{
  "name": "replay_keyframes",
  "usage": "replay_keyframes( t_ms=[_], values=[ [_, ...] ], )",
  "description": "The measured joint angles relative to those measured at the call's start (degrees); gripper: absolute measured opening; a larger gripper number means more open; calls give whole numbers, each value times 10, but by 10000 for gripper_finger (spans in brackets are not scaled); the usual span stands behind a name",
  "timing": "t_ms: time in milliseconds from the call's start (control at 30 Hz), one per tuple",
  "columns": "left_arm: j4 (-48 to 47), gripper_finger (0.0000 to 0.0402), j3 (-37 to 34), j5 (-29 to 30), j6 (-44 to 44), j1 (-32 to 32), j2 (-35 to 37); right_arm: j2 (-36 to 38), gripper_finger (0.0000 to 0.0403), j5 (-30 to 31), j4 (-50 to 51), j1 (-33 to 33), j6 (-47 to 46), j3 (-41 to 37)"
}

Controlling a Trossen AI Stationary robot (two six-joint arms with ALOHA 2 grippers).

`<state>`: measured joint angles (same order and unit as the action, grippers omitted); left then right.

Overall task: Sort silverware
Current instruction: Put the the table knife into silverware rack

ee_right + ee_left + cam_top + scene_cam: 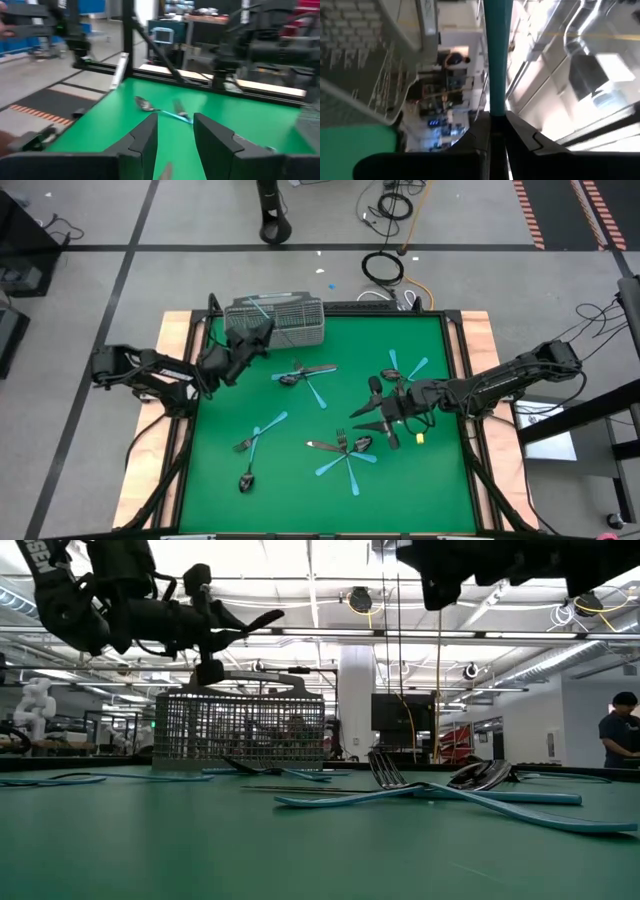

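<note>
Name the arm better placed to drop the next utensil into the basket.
Left. Its left gripper is shut on a blue-handled utensil right beside the basket. The right gripper hangs open, empty, over the scattered silverware.

1. No text, label, brand, number or sign can be read in any view, apart from a few letters on an arm in the low view.
2. Low view, upper left of the frame: pale marks on the dark arm (pixel 50 560) are letters; they are cut off, but "SSEN" can be read.
</note>
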<state>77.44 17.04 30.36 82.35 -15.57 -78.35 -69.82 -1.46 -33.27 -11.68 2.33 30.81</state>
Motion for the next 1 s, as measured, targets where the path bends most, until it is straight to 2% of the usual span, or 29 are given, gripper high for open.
replay_keyframes(
  t_ms=[167, 333, 400, 567, 733, 900, 1000],
  values=[
    [-49, 35, 0, -2, 23, 8, 0, -12, 118, 88, -11, 1, 91, 0],
    [-18, 35, 0, 2, -75, 53, 0, -50, 118, 192, -109, 29, 123, 0],
    [7, 35, 0, -4, -80, 77, 0, -59, 118, 195, -140, 45, 183, 0],
    [44, 35, 0, -39, -82, 137, 0, -72, 118, 185, -145, 74, 484, 0],
    [10, 35, 1, -53, -92, 182, 1, -96, 118, 110, -155, 93, 692, 0],
    [-107, 35, 34, -70, -65, 208, 0, -137, 118, 64, -152, 94, 799, 15],
    [-148, 35, 60, -85, -72, 210, 0, -164, 118, 60, -152, 86, 826, 39]
  ],
)
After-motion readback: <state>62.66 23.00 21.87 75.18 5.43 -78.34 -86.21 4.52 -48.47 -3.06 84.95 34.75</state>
